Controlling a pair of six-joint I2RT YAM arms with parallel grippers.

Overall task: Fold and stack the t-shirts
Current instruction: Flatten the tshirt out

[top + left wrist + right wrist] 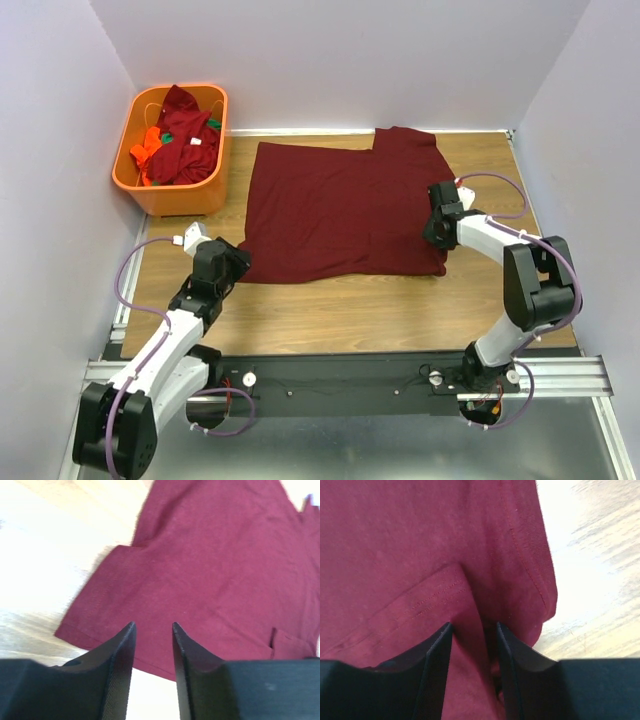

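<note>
The maroon t-shirt (340,205) lies spread flat on the table (350,310), its near sleeve already folded in, the other pointing to the far side. More t-shirts (185,135) wait heaped in the orange basket (175,195), so the task seems to be at its start: the folding of the first shirt, with both arms taking hold of the cloth.

At the right gripper (472,630) the shirt is directly under and between the fingers (440,650). A raised ridge of cloth runs up into the gap, a sleeve seam lies just ahead of the left fingertip, and the hemmed side edge passes just outside the right one. The fingers stand parted around that ridge; I judge they have not clamped it.

At the left gripper (152,630) the shirt lies ahead of the tips. Its near hem crosses just in front of the fingers (125,650) and its near corner sits off to their left. These fingers are also parted, with nothing between them.

The next move likely calls for the left gripper to go forward and down to the hem, for both pairs to close on a single layer, and then for an even lift so the cloth folds over without bunching.
</note>
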